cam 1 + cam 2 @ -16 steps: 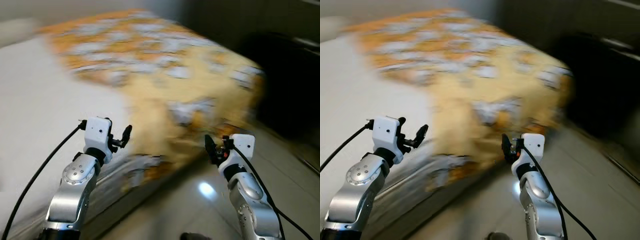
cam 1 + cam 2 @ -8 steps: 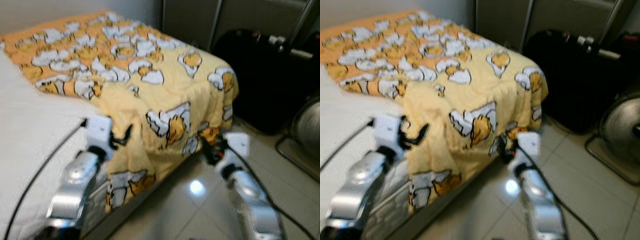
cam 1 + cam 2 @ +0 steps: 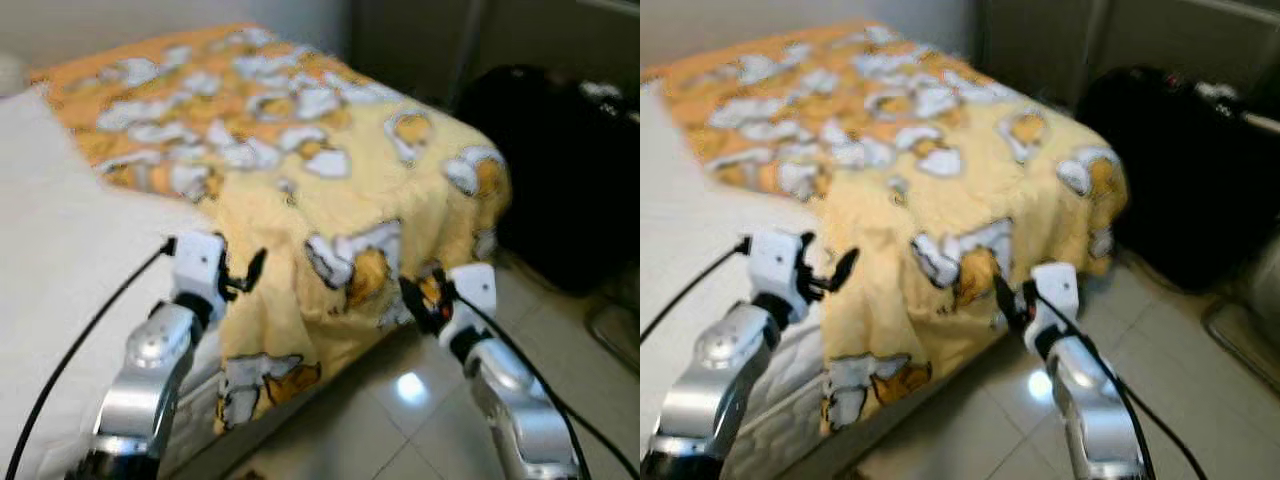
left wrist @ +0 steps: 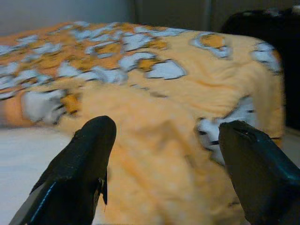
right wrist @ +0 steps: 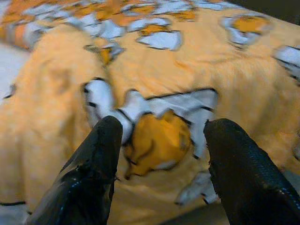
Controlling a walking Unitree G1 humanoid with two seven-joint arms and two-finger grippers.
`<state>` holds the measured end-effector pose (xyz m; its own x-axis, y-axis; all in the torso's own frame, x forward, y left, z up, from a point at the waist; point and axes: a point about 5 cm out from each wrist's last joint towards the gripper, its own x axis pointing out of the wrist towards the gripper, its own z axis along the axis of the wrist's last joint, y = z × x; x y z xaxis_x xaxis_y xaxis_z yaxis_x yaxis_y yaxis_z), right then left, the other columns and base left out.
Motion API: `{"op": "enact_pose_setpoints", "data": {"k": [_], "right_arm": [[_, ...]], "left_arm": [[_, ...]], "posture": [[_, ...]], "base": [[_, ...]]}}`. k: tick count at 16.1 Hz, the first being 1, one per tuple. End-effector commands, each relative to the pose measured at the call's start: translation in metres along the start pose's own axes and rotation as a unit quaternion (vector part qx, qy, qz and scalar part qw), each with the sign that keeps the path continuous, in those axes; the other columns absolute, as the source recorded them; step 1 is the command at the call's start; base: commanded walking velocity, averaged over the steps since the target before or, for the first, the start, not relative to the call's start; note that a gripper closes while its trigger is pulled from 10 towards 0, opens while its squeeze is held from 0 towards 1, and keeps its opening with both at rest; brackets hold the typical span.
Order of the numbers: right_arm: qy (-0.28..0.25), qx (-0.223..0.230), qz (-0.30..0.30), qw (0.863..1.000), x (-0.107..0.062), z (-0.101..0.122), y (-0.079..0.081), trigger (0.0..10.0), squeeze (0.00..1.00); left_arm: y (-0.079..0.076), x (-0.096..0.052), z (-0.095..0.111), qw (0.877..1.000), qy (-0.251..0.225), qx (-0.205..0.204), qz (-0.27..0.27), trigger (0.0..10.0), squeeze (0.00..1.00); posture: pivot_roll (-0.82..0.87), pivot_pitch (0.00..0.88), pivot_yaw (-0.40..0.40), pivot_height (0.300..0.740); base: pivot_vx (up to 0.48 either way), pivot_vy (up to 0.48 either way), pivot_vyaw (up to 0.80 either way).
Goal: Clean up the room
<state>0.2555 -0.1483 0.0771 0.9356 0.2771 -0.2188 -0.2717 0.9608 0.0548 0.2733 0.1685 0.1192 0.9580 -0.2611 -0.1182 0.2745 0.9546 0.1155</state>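
A yellow and orange blanket [image 3: 330,180] with white cartoon prints covers the far end of the bed and hangs over its corner toward the floor. The bare white mattress [image 3: 70,270] shows on the left. My left gripper [image 3: 243,277] is open, raised beside the blanket's crumpled near edge. The left wrist view looks between its fingers [image 4: 84,159] at the blanket [image 4: 168,136]. My right gripper [image 3: 418,303] is open, close to the hanging fold at the bed's corner. Its fingers [image 5: 98,164] frame a printed patch of blanket [image 5: 159,136].
A large black bag or suitcase [image 3: 570,180] stands on the right against the wall. Glossy light floor tiles [image 3: 400,420] lie below the bed's corner. A dark cabinet or door [image 3: 1050,40] is behind the bed's far end.
The camera has swung, shifting and sharpening the scene. Both grippers stay open near the blanket's edge, the right one now nearer the hanging fold.
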Motion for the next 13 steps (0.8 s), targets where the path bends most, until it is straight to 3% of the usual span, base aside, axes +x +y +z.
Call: {"op": "enact_pose_setpoints", "data": {"k": [1,3,10,13], "right_arm": [[-0.011,-0.001,0.028,1.0,0.005,0.007,0.013,10.0,0.0],[-0.012,0.022,0.019,1.0,0.007,0.007,0.011,10.0,0.0],[-0.011,-0.002,0.044,0.999,0.007,0.012,0.011,10.0,0.0],[-0.015,-0.017,0.085,0.996,0.004,0.02,0.01,10.0,0.0]], "left_arm": [[0.011,-0.003,-0.001,1.0,0.004,0.009,0.019,10.0,0.0],[0.012,-0.002,-0.001,1.0,0.006,0.009,0.019,10.0,0.0],[0.013,0.002,-0.002,1.0,0.009,0.001,0.016,10.0,0.0],[0.014,0.019,-0.007,0.999,0.038,0.006,0.006,10.0,0.0]], "posture": [[-0.01,0.0,0.01,0.74],[-0.02,0.0,0.011,0.74],[-0.03,0.0,0.012,0.74],[-0.06,0.0,0.034,0.74]], "base": [[0.244,0.0,0.8],[0.244,0.0,0.0],[0.0,0.0,0.0],[0.0,0.0,0.0]]}}
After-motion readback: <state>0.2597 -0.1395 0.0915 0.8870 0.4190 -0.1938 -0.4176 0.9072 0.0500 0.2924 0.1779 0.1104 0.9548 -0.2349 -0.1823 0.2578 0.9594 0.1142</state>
